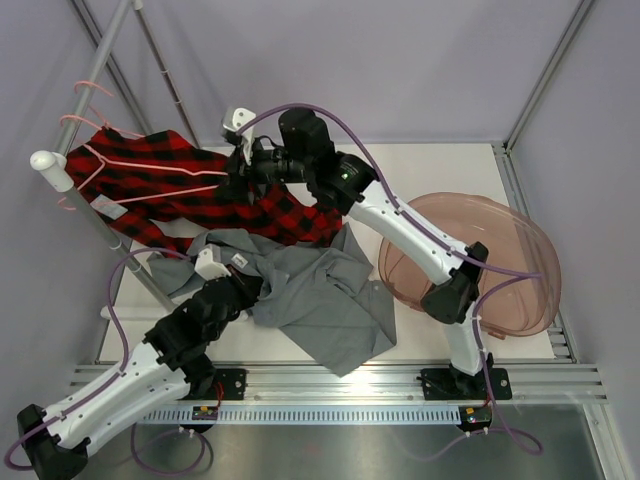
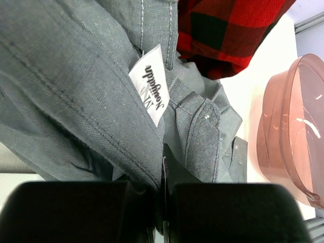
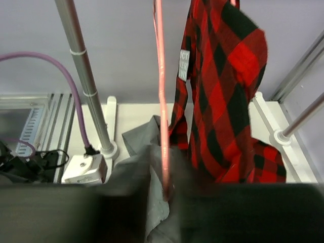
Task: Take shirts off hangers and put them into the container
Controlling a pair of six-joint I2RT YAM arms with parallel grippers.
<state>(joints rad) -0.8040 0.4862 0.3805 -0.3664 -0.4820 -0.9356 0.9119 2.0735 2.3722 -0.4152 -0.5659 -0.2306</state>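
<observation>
Two shirts, both left of container. Plaid shirt far left, on pink hanger at rail, stretched rightward toward right hand; its white tag too small to read. Hanger wire runs between that hand's fingers; clenched or released, cannot tell. Left hand clenched on grey shirt near collar, below white label: script upside down, illegible. Grey shirt trails right across desk, ending just beside container.

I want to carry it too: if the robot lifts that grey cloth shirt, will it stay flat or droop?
Probably droops: the plain grey fabric shirt lies crumpled in soft folds. Likely not slippery: the left gripper pinches its rough weave.
</observation>
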